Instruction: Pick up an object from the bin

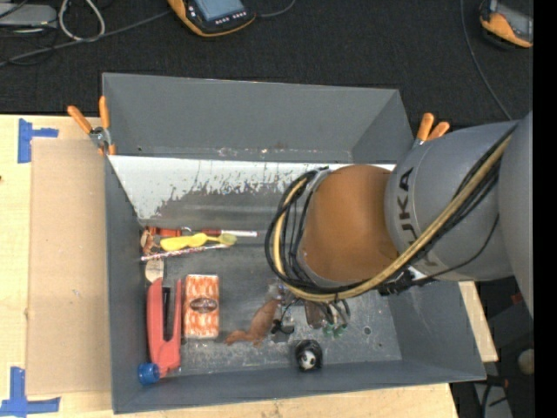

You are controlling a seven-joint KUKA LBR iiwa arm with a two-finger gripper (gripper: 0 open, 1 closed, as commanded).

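Observation:
My gripper (298, 315) hangs low over the front middle of the bin, mostly covered by the orange dome above it. A brown, ragged-edged thing (252, 329) lies on the floor just to its left, touching or nearly touching it. A small black round thing with a pale centre (306, 353) lies right in front of the gripper, near the bin's front wall. Further left lies an orange patterned flat box (201, 307).
A red long-handled tool (163, 327) with a blue end lies along the left wall. A yellow thing (197, 242) and a thin metal rod lie at the back left. The arm and its cables cover the bin's right half.

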